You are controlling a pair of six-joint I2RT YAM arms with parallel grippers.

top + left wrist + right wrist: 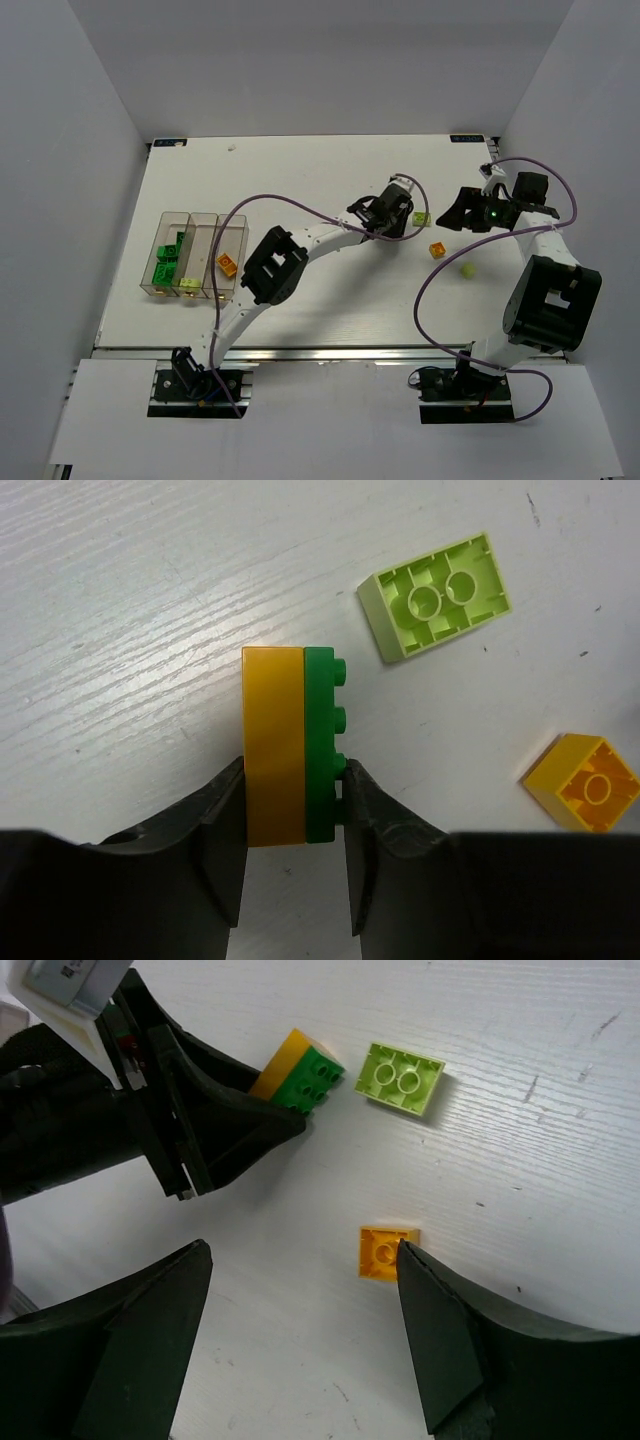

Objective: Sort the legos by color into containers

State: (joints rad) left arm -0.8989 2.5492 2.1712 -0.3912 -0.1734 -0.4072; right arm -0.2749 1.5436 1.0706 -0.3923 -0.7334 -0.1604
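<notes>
Left claw [295, 790]: we see it clamping a glossy orange-and-green studded pair [292, 730], lower end visible.
Right claw [300, 1260]: spread wide; orange brick [383, 1252] at its three o'clock, edge covered.

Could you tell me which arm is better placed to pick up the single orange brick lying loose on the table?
Right. The right gripper hangs open right by the orange brick, while the left gripper is clamped on the stacked orange-and-green pair.
</notes>
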